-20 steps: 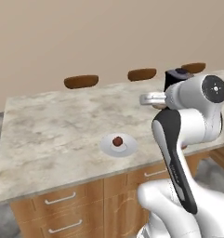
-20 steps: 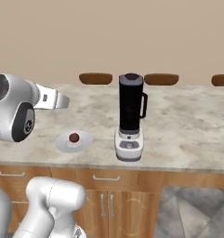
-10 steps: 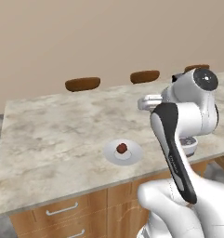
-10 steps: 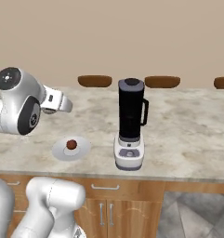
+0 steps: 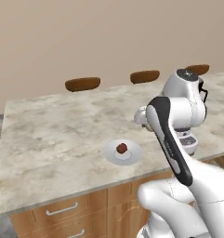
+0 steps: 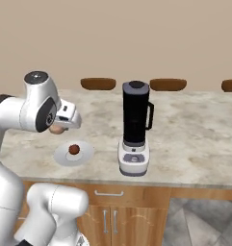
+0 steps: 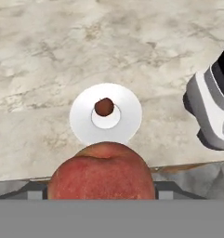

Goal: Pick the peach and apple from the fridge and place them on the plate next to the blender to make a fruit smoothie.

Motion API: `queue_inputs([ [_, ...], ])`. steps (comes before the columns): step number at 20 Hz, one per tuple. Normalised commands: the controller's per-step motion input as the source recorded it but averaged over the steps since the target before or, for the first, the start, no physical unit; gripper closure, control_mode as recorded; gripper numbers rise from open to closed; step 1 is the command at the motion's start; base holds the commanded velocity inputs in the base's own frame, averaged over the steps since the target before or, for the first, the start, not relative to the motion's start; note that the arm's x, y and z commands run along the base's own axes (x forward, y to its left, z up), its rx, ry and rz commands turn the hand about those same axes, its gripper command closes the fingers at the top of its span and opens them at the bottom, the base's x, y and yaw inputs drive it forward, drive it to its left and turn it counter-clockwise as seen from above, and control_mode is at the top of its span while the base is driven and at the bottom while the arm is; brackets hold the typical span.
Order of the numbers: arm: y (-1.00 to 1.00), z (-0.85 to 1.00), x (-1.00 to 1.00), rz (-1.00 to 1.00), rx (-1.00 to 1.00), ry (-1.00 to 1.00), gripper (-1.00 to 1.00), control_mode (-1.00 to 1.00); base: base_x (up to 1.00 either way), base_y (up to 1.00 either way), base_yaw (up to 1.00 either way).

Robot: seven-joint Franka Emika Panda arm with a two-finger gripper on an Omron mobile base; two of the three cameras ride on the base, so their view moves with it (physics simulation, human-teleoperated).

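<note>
Rendered home kitchen, marble-look counter (image 5: 53, 135), wooden cabinets (image 6: 136, 211) beneath, blender (image 6: 135, 127), brown stools (image 5: 82, 84) behind

- Lighting: even, soft, moderately bright; no glare.
- Shadows: faint on counter (image 5: 62, 139).
- Sharpness: rendered frames slightly soft; peach (image 7: 102, 173) close-up mildly blurred.

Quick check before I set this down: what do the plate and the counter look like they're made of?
The plate looks like glazed ceramic, though it could be plastic: plain smooth white with a raised centre ring. The counter looks like polished stone, marble or granite: mottled beige-grey veining, over wooden cabinets.
</note>
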Motion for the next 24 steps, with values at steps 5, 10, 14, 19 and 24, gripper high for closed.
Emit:
queue_inputs([
  [5, 0.0, -0.82, 0.29, 0.11, -0.01, 0.06, 1.0, -1.0, 0.0, 0.0, 0.0],
  [10, 0.11, -0.71, 0.48, 0.05, -0.06, 0.07, 1.0, -1.0, 0.0, 0.0, 0.0],
  [14, 0.24, -0.61, 0.54, 0.0, -0.03, 0.18, 1.0, -1.0, 0.0, 0.0, 0.0],
  [19, 0.16, -0.62, 0.47, 0.0, -0.02, 0.11, 1.0, -1.0, 0.0, 0.0, 0.0],
  [24, 0.01, -0.42, 0.46, 0.0, -0.06, 0.03, 1.0, -1.0, 0.0, 0.0, 0.0],
])
